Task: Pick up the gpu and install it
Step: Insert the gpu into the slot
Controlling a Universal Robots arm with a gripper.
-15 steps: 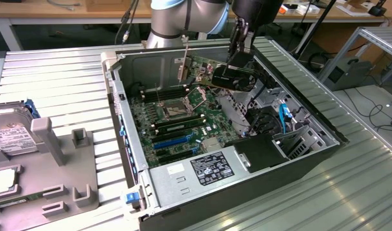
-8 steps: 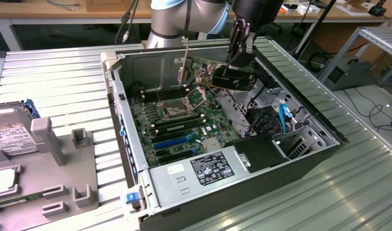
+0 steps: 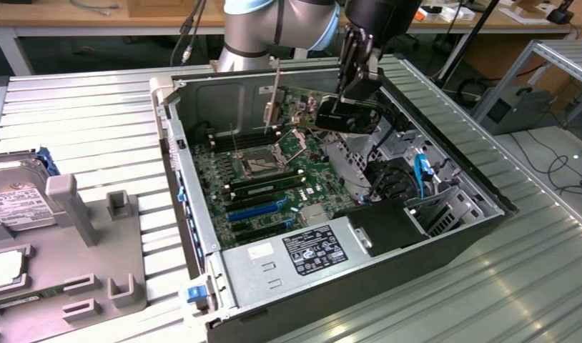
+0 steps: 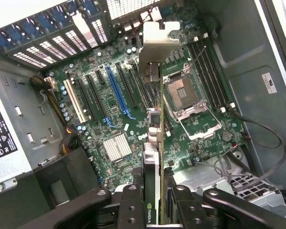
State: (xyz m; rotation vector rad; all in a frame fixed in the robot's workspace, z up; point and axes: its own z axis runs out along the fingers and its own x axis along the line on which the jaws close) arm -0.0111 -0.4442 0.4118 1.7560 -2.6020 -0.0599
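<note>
The gpu (image 3: 315, 108) hangs edge-down over the open computer case (image 3: 191, 150), above the motherboard (image 3: 257, 168), and my gripper (image 3: 356, 89) is shut on it. Its silver end bracket (image 3: 273, 100) points toward the case's back wall. In the wrist view the gpu (image 4: 160, 143) appears edge-on as a thin green and black board between my two black fingers (image 4: 128, 202). Its bracket (image 4: 158, 45) is at the far end. The card hovers clear of the board between the blue slot (image 4: 117, 93) and the CPU socket (image 4: 183, 93).
A power supply (image 3: 310, 246) with a label fills the case's near end, and drive bays with blue cables (image 3: 422, 175) line the exterior view's right. Outside the case, at the exterior view's left, a silver hard drive (image 3: 14, 196) rests in a grey fixture (image 3: 96, 243).
</note>
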